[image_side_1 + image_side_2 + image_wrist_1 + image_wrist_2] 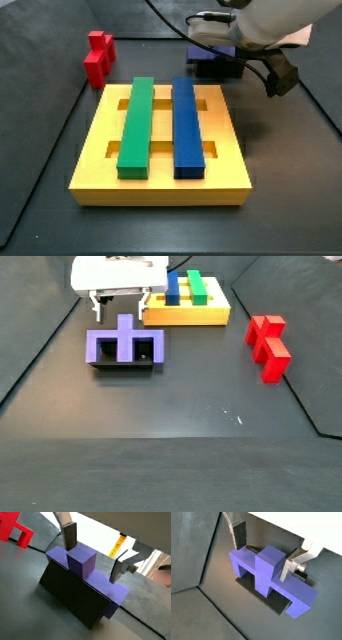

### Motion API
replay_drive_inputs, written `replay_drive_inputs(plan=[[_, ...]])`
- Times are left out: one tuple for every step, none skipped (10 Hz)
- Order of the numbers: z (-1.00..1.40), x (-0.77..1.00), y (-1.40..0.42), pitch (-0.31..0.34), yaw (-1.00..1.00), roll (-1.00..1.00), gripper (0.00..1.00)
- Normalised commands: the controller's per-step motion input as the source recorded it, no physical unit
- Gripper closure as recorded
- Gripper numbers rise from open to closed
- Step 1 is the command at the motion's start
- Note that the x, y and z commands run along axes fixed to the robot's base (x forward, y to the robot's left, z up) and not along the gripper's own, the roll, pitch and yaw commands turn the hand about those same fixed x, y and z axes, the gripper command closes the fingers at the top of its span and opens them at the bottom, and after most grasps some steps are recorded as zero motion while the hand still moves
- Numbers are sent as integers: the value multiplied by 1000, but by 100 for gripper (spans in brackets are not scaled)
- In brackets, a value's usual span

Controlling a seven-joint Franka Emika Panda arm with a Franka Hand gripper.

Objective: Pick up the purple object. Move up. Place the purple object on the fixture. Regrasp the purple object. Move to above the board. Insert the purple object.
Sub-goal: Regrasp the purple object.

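The purple object [80, 562] [264, 572] is a short bar with a raised centre stub. It rests on the black fixture [70, 597] [124, 364]. My gripper [93, 559] [263, 554] is open just above it. One finger stands on each side of the stub, with a gap to it on both sides. In a side view the gripper [116, 301] hangs over the purple object [124, 344], to the left of the board [187, 313]. In a side view the arm covers part of the purple object [203, 52] behind the yellow board [160, 165].
The board carries a long green bar [138, 122] and a long blue bar [187, 125]. A red stepped block [98, 58] [267, 344] stands on the dark floor apart from the board. Dark walls border the floor.
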Motion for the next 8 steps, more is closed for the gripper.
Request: replay_drive_inputs(plan=[[-69,0,0,-17,0,146,0],[-80,0,0,0,0,186,0],[0,-14,66,0,-43,157,0],[0,-123,91,0,-20,183,0],[0,-114,89,-11,-23,134,0],[-106,-106,94,-217,0,0,0],[-54,-129,80,-363,-6,-200,0],[-71,-100,60,-403,-57,-220,0]])
